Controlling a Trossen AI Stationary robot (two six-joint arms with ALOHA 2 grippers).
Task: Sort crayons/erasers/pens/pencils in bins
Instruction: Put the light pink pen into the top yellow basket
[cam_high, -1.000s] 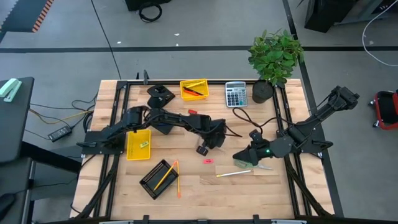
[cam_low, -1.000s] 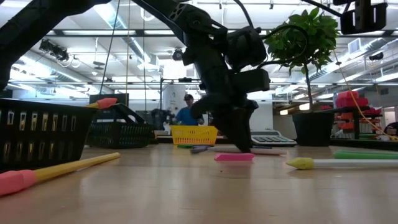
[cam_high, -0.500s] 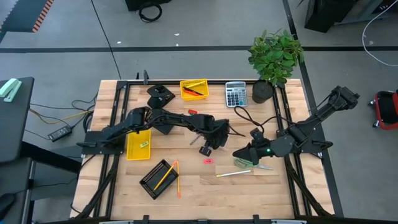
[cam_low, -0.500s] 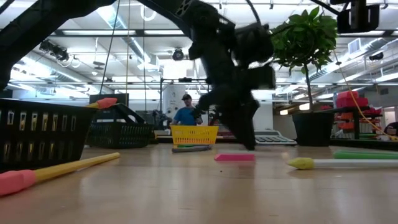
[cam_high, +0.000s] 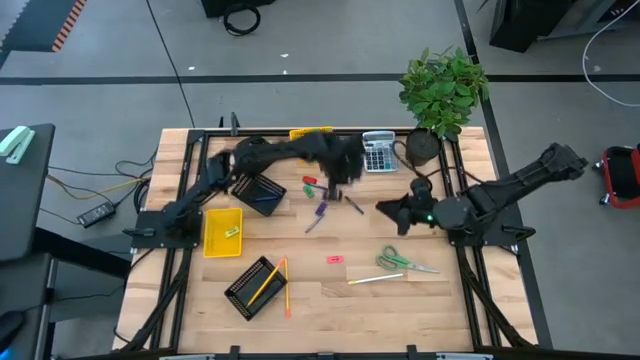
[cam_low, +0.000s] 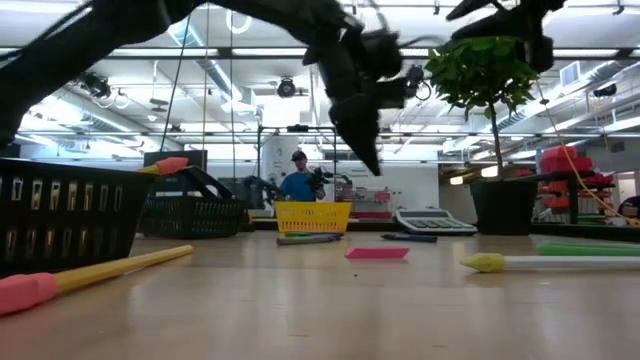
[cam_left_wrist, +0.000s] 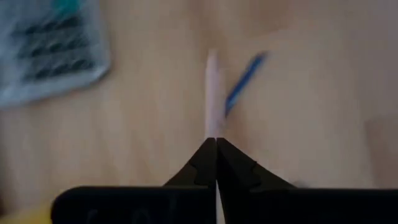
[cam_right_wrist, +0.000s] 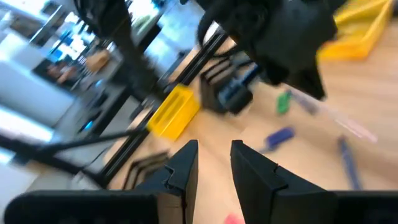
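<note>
My left gripper (cam_high: 347, 188) hangs high over the table's middle, near the grey calculator (cam_high: 378, 150), shut and empty. Below it lie a blue pen (cam_high: 354, 205), a purple crayon (cam_high: 321, 209), a red eraser (cam_high: 309, 181) and a grey stick (cam_high: 313, 224). A pink eraser (cam_high: 335, 259) lies nearer the front. My right gripper (cam_high: 383, 208) hovers open and empty to the right of these. One yellow bin (cam_high: 222, 230) stands at the left. A black mesh bin (cam_high: 255, 285) holds pencils, and another (cam_high: 260, 192) sits under the left arm. My left gripper holds nothing between its shut fingertips (cam_left_wrist: 205, 158). The fingers slant down from above. A thin pale stick lies on the table (cam_left_wrist: 298, 124) below them.
Green-handled scissors (cam_high: 400, 262) and a white pencil (cam_high: 375, 279) lie at the front right. A potted plant (cam_high: 440, 95) stands at the far right corner. The far yellow bin (cam_high: 312, 132) is mostly covered by my left arm. Bare wood shows along the near edge.
My left gripper has risen from the table beside the pink eraser and swung toward the far edge and the calculator, uncovering the crayon and the sticks. My right gripper has drawn back toward the far edge and turned, leaving the scissors in plain sight.
</note>
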